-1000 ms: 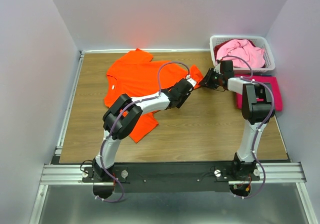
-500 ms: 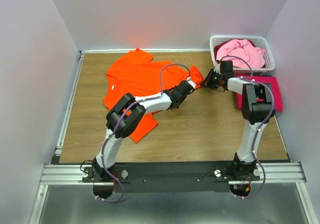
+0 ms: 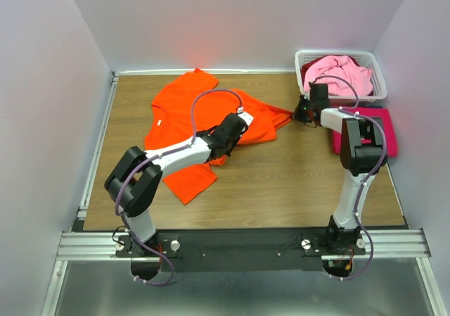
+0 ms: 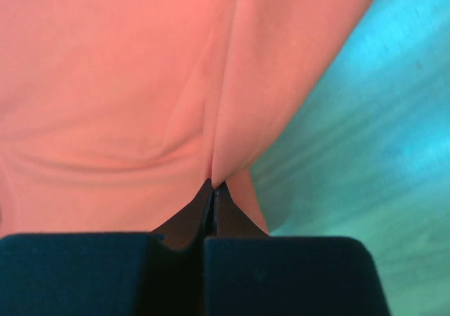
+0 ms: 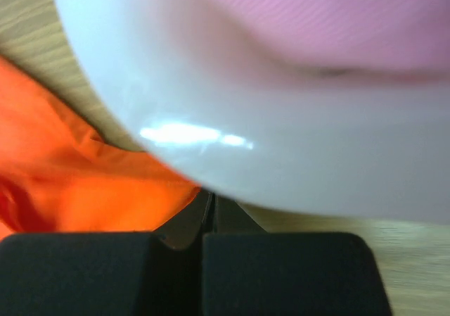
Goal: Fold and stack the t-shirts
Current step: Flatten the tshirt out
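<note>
1. Two arms reach over the wooden table (image 3: pixel 281 182). The left one runs from the lower left toward the centre of the overhead view.
2. Orange t-shirt (image 3: pixel 184 115): lies on the table in the upper left-centre and is rumpled. One corner trails toward the lower left. Its right edge is drawn out to a point toward the right.
3. Left gripper (image 3: pixel 239 122): sits at centre frame over the right part of the orange t-shirt. In the wrist view the jaws are clenched together, pinching a raised fold of orange cloth at their tips.
4. Right gripper (image 3: pixel 299 112): sits right of centre, just beside the lower left corner of the basket. The jaws are clenched on the stretched point of the orange t-shirt. Its wrist view shows orange cloth running into the closed tips, with the white basket wall blurred just above.
5. White slotted basket (image 3: pixel 378 66): stands at the upper right and holds the pale pink t-shirt (image 3: pixel 341 73), which is bundled.
6. Magenta-red t-shirt (image 3: pixel 389 129): lies flat on the table just below the basket at the right edge, partly hidden by the right arm.
</note>
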